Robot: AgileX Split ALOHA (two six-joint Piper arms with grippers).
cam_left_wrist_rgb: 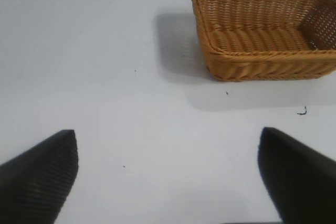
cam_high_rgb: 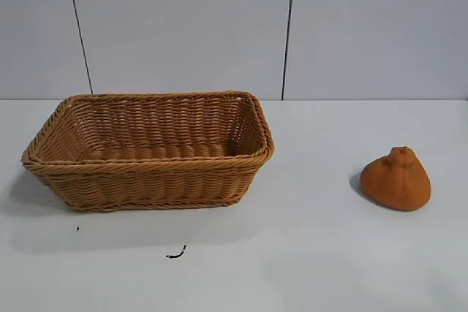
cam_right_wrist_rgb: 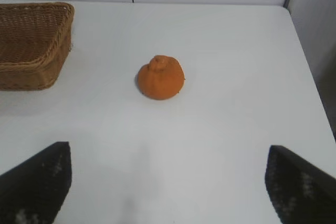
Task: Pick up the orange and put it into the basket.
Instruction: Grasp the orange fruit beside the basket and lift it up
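Wicker basket (cam_high_rgb: 150,153), orange (cam_high_rgb: 396,179) well apart, table (cam_high_rgb: 307,253)

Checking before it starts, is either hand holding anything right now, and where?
Nothing is held. Both the left hand and right hand are open; the orange sits on the table.

White table (cam_high_rgb: 307,253) against pale grey panelled wall (cam_high_rgb: 183,27)

A matte orange-brown, knob-topped orange (cam_high_rgb: 395,180) sits at the frame's right; a tan-brown woven wicker basket (cam_high_rgb: 150,173) with braided rim at left; the plain white table (cam_high_rgb: 307,253) bears small black marks (cam_high_rgb: 175,254).
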